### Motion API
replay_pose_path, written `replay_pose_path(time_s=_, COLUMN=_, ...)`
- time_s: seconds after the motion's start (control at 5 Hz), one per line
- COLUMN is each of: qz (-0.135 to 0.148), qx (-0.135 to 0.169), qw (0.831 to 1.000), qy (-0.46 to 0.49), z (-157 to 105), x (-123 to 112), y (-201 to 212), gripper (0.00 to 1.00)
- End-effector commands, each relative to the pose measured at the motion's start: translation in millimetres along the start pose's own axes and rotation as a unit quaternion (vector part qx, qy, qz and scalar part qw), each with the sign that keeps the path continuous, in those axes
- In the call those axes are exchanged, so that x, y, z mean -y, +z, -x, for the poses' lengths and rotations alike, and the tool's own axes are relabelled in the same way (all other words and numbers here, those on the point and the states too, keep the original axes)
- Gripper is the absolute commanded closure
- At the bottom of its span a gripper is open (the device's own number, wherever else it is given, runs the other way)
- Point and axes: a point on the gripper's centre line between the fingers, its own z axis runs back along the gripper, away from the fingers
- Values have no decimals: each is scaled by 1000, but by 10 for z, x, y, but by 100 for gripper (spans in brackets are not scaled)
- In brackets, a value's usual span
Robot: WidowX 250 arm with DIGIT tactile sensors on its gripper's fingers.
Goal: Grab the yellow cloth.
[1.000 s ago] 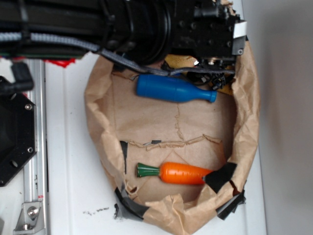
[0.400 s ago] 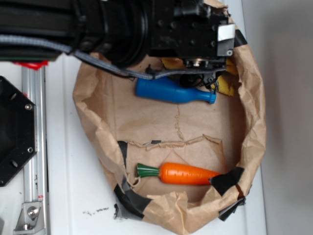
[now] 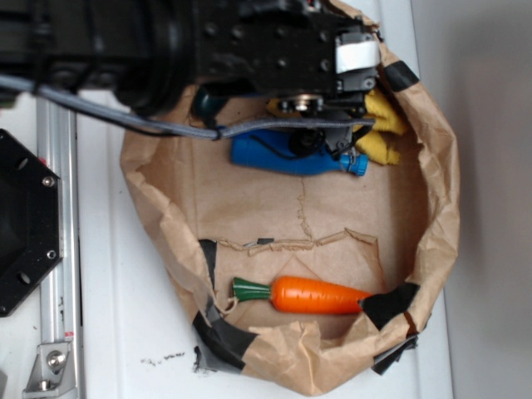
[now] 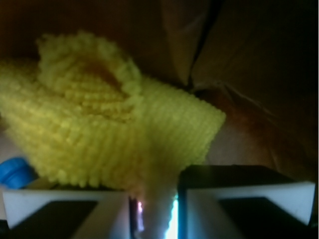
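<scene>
The yellow cloth [image 3: 384, 131] is a folded terry rag at the far right inside the brown paper bag [image 3: 432, 216], next to the blue bottle's cap. In the wrist view it [image 4: 114, 134] fills the left and middle, and a pinched fold of it runs down between my two fingers. My gripper [image 4: 155, 209] is shut on that fold. In the exterior view the gripper [image 3: 332, 137] is mostly hidden under the black arm, over the bottle's neck.
A blue bottle [image 3: 283, 156] lies on its side beside the cloth, its cap also in the wrist view [image 4: 14, 172]. An orange toy carrot [image 3: 312, 293] lies near the bag's front. The bag's crumpled walls rise all round. A black mount [image 3: 25, 224] stands at the left.
The arm has moved left, uncovering more of the yellow cloth. The bag has shifted and its rim has spread wider.
</scene>
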Motion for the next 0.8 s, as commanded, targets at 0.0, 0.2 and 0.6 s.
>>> replay_pose_path(time_s=0.0, qz=120, qx=-19, qw=968, qy=-219, z=41, x=586, y=960, gripper=100)
replay_pose_path(time_s=0.2, qz=149, qx=-58, qw=929, qy=-335, z=109, x=521, y=993, gripper=100)
replay_pose_path(time_s=0.6, qz=113, qx=-83, qw=943, qy=-303, z=113, x=508, y=870, gripper=100)
